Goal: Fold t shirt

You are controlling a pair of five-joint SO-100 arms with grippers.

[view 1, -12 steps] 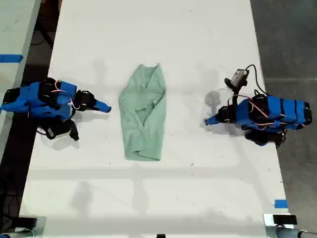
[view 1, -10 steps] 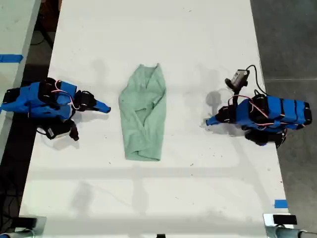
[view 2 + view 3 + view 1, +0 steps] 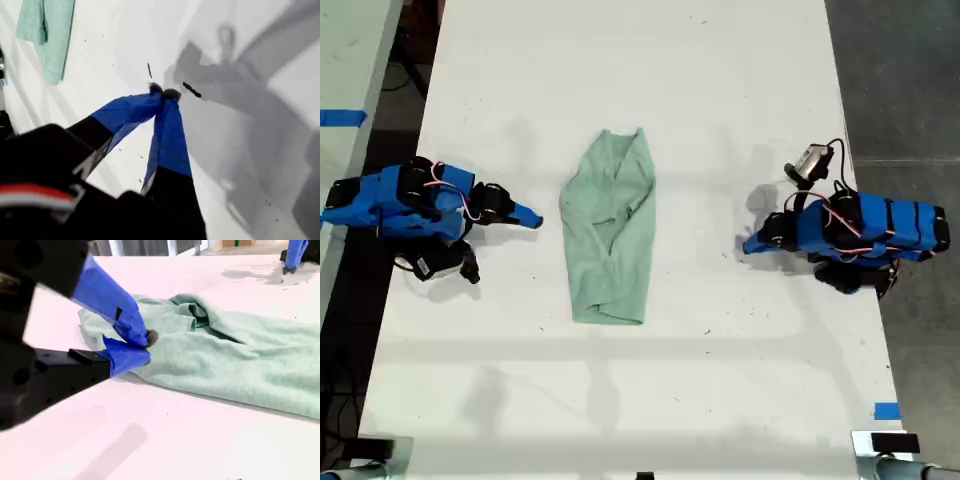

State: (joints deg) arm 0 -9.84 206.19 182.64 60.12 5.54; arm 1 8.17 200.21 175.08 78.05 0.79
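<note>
fold already begun: both grippers empty, cloth not being touched

t shirt [image 3: 610, 235]: flat on the white table [image 3: 720, 100], between the two arms, long axis running from the exterior view's top to its bottom. narrow and bunched already, with wrinkles and a raised ridge near the collar end in the second wrist view.

my first gripper [image 3: 750, 245]: on the exterior view's right, well apart from the cloth. jaws closed tip to tip, nothing held, bare table beneath.

my second gripper [image 3: 532, 217]: on the exterior view's left, near the cloth edge but not touching. jaws closed as well, empty, tips pointed at the bunched end.

risks, as judgement:
- approach with closed jaws: likely to push and crumple the cloth rather than grasp it. opening needed first.
- pinch on the raised ridge: likely to catch several layers at once and drag the whole garment instead of turning one edge over.
- pull from one side only: light cloth on a smooth table, liable to slide toward the far arm.
- uneven lift between the two arms: skewed fold, edges out of line.
</note>
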